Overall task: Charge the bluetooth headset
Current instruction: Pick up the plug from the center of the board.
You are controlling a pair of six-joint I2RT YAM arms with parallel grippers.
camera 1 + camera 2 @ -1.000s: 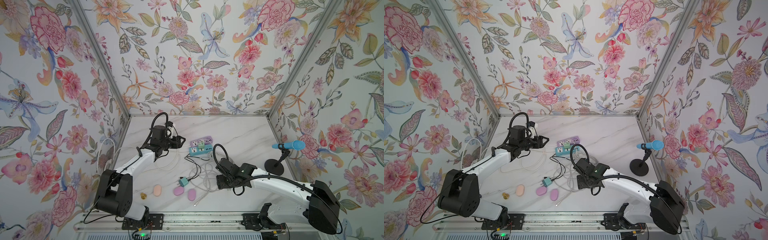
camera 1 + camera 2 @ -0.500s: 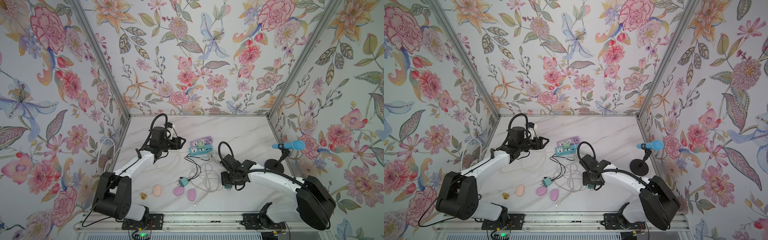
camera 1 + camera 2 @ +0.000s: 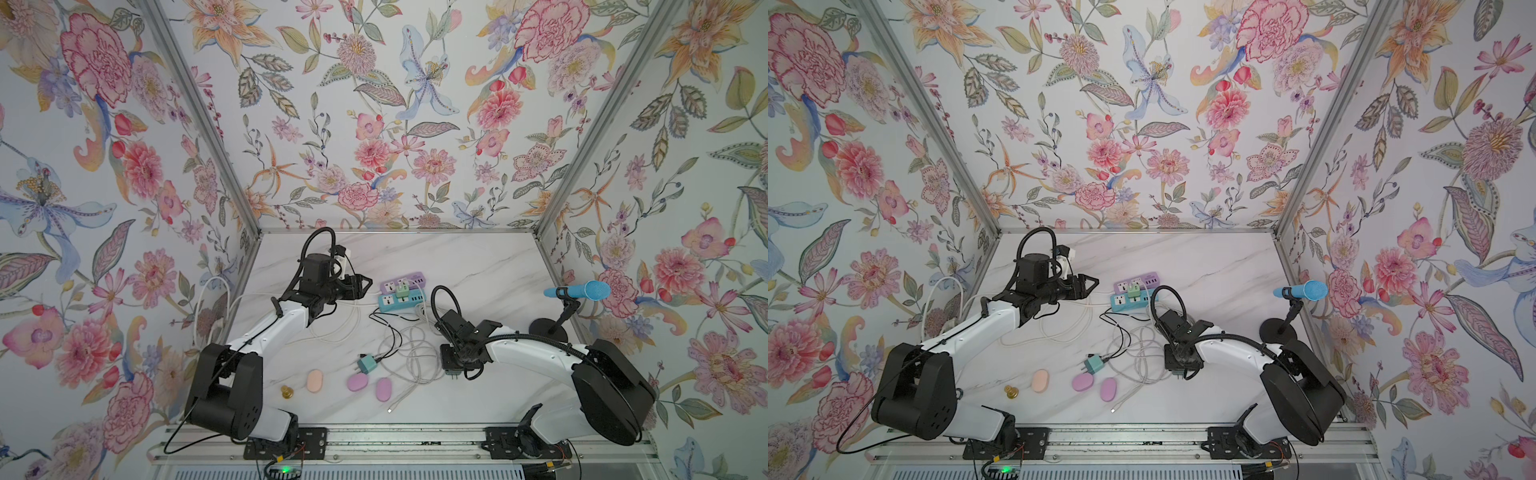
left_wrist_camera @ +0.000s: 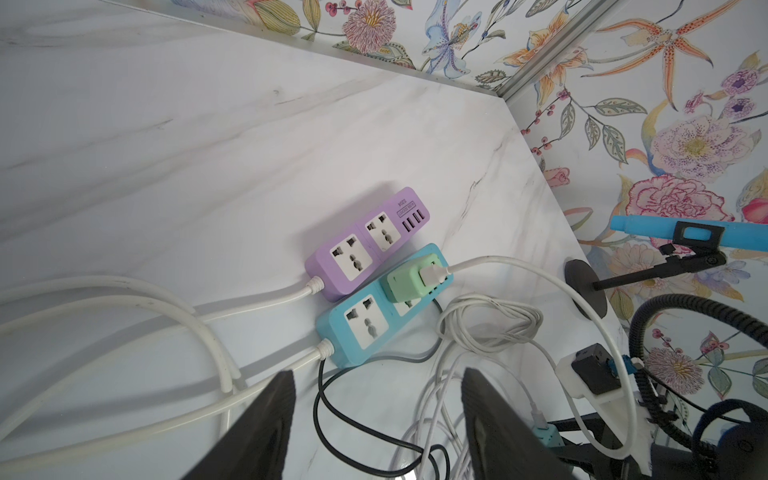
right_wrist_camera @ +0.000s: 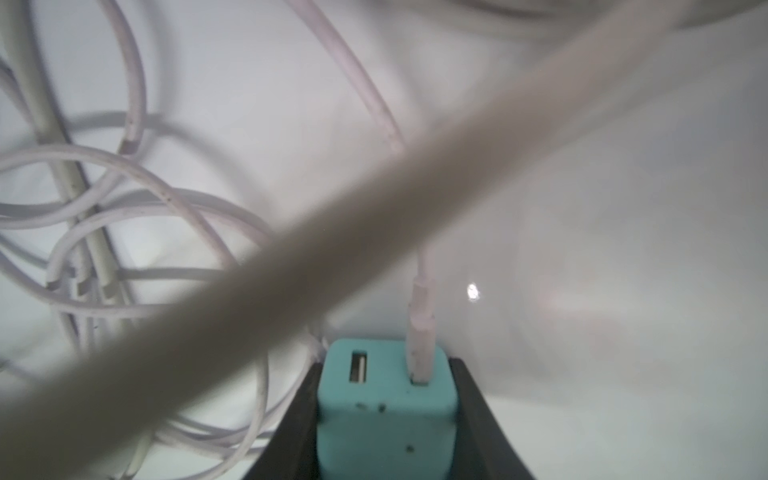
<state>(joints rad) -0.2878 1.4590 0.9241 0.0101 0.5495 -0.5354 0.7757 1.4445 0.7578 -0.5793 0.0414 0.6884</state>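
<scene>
Three small oval cases lie near the front edge: a peach one (image 3: 315, 380) and two purple ones (image 3: 358, 382) (image 3: 384, 389). I cannot tell which is the bluetooth headset. My right gripper (image 3: 452, 370) (image 5: 386, 363) is shut on a teal USB adapter (image 5: 386, 411) that has a white cable (image 5: 422, 332) plugged into it. It sits low over the table, right of the cable tangle. A second teal adapter (image 3: 368, 364) lies by the cases. My left gripper (image 3: 365, 286) (image 4: 376, 374) hangs open and holds nothing, just left of the purple strip (image 4: 361, 253) and blue strip (image 4: 374, 320).
A green adapter (image 4: 409, 278) with a white lead sits in the blue strip. Loops of white and black cable (image 3: 409, 353) cover the table's middle. A blue microphone (image 3: 577, 291) on a black stand is at the right wall. A small gold object (image 3: 286, 391) lies front left.
My right gripper has come down and closed on the teal adapter. The left gripper has barely moved and stays open.
</scene>
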